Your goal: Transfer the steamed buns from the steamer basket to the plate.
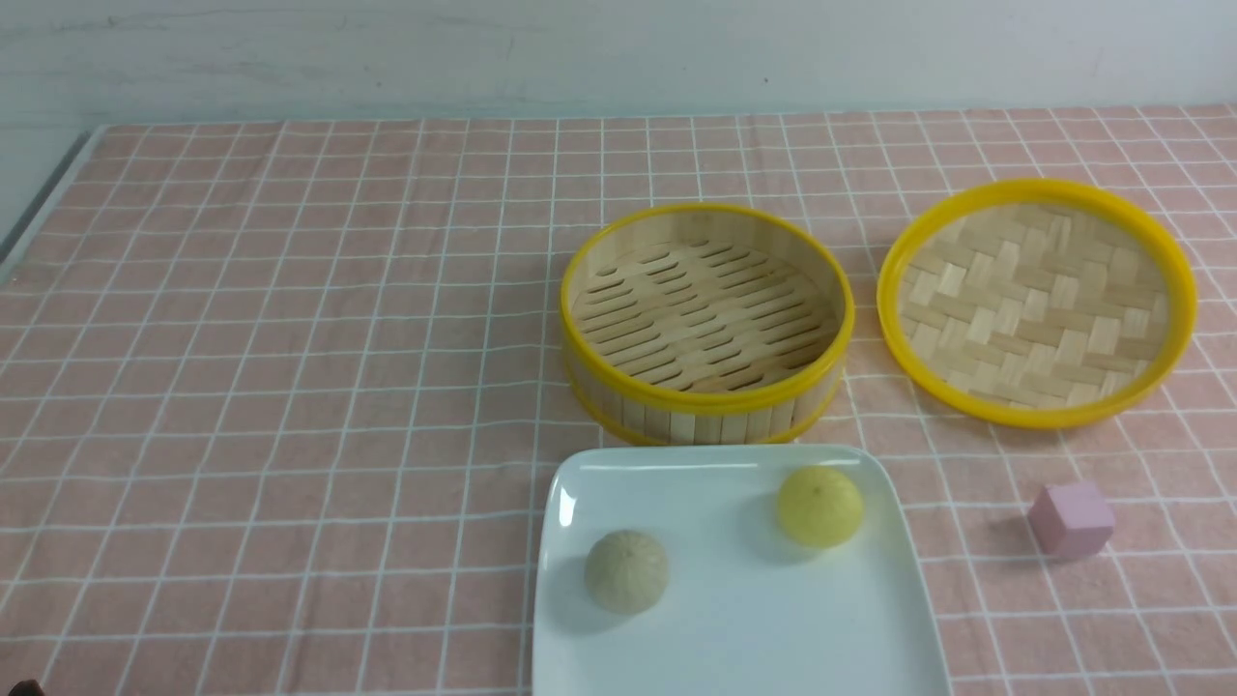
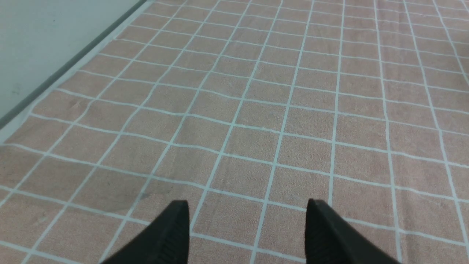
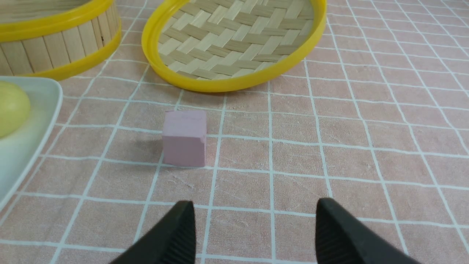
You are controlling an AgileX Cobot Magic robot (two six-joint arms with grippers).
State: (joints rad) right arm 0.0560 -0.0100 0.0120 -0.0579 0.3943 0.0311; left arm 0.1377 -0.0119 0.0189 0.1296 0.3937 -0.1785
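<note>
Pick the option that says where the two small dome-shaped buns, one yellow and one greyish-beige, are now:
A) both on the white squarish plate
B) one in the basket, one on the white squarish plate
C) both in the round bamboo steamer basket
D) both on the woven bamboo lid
A: the yellow bun and the greyish-beige bun both sit on the glossy white plate, and the basket's slatted floor is bare.

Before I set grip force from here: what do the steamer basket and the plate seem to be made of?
Steamer basket: looks like matte bamboo or wood, given the grained wall slats; its smooth yellow rims could be plastic.
Plate: glossy white, with a bright highlight near one corner; ceramic or hard plastic, can't tell which.
</note>
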